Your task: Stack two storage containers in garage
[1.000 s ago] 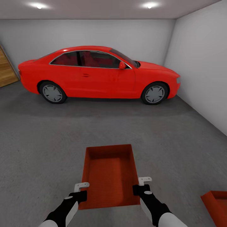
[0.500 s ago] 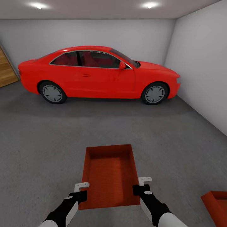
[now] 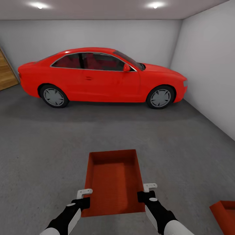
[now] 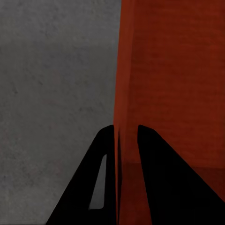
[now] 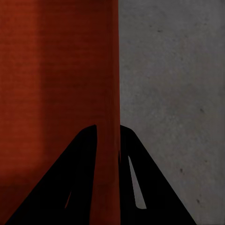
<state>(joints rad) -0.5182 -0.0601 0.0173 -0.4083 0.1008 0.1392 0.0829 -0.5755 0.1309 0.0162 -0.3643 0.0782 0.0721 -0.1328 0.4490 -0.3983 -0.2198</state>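
Here my left fingers (image 3: 84, 193) pinch the left side wall of one storage container (image 3: 114, 181), one finger inside the wall and one outside. My right fingers (image 3: 149, 187) pinch its right side wall the same way. In the left wrist view the thin orange-red wall (image 4: 118, 154) runs straight between my two dark fingers (image 4: 101, 187), and the right wrist view shows the same for the other wall (image 5: 112, 140), pressed between the dark fingers (image 5: 136, 187) there.

The container stretches away ahead of both pairs of fingers, open top up, its ribbed bottom bare with nothing in it. Beneath it and all around my fingers lies the dark grey speckled floor (image 3: 49, 147) of the garage; whether the container touches the floor I cannot tell.

The second storage container (image 3: 225, 213) sits on the floor off to the right of my right fingers, well apart from the one I hold, cut off by the frame edge so that I cannot see its inside fully.

Far ahead of my fingers a red car (image 3: 101, 76) stands side-on before the grey-white back wall (image 3: 98, 34), with a wooden-plank door (image 3: 6, 73) at the far left.
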